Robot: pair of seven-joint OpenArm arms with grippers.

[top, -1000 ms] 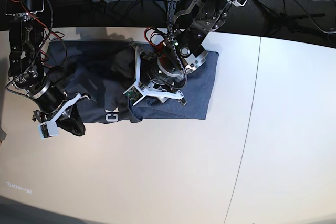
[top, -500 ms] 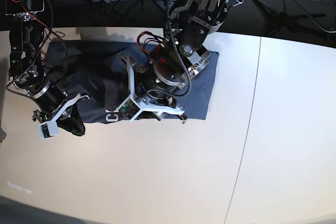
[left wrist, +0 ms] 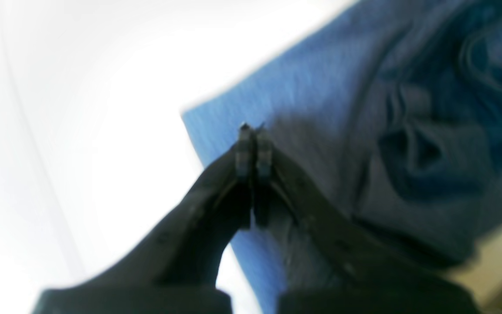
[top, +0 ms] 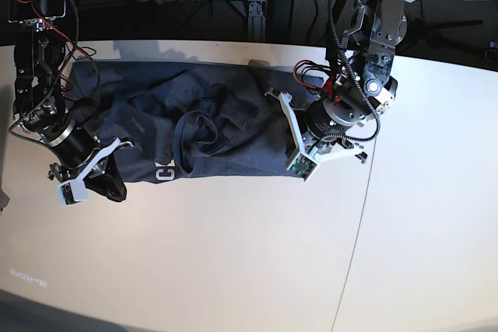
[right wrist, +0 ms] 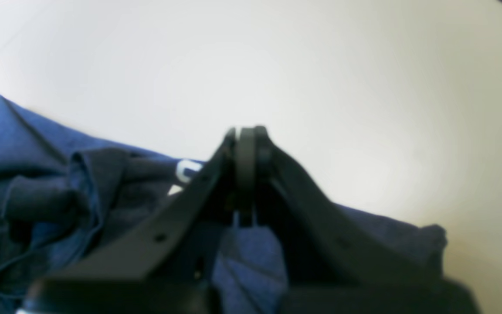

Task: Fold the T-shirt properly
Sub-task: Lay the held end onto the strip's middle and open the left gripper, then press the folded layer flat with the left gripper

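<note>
the t-shirt (top: 210,134) lies along the table (top: 233,270) at about 11 o'clock from the middle of the base view, stretched side to side but rumpled, with loose folds heaped at its centre and white lettering showing at its near edge. the left gripper (left wrist: 253,146), at 3 o'clock of the cloth, has its jaws pressed together over the corner of the shirt; whether fabric is pinched between them cannot be told through the blur. the right gripper (right wrist: 246,150), at 9 o'clock, is shut and empty, well above the shirt's edge. judged from this, folding has barely begun: the shirt needs flattening first, and every fold remains.
</note>
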